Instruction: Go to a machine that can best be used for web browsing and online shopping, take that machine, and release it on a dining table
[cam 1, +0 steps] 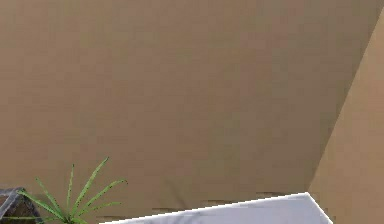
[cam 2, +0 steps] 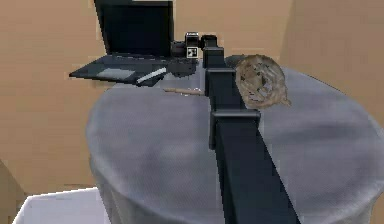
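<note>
An open dark laptop [cam 2: 120, 68] is at the far side of a round grey table [cam 2: 150, 140], its screen [cam 2: 133, 28] upright and its left corner reaching past the table's rim. My arm [cam 2: 240, 140] stretches across the tabletop toward it. The gripper [cam 2: 178, 68] is at the laptop's right edge, just below the white marker square [cam 2: 192, 48]. I cannot tell whether the gripper holds the laptop or whether the laptop rests on the table.
A brown rounded thing [cam 2: 262, 82] lies on the table right of the arm. A thin pencil-like stick [cam 2: 183, 90] and a pale pen-like bar [cam 2: 152, 75] lie near the laptop. The forward view has a tan wall, a green plant [cam 1: 75, 200] at lower left and a pale grey surface [cam 1: 230, 212].
</note>
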Controlling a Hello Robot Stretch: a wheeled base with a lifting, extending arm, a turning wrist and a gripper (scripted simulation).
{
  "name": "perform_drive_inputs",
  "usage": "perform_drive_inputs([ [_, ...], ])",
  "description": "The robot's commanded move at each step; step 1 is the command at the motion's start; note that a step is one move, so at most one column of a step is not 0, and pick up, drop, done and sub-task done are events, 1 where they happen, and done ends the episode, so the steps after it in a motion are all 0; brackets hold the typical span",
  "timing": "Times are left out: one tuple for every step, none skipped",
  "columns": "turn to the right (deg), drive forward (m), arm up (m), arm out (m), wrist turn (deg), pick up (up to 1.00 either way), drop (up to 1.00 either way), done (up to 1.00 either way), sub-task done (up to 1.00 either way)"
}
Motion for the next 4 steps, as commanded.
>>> perform_drive_inputs([
  [0.0,0.0,0.0,0.0,45.0,0.0,0.0,0.0,0.0],
  [0.0,0.0,0.0,0.0,0.0,0.0,1.0,0.0,0.0],
  [0.0,0.0,0.0,-0.1,0.0,0.0,0.0,0.0,0.0],
  [0.0,0.0,0.0,0.0,0.0,0.0,0.0,1.0,0.0],
])
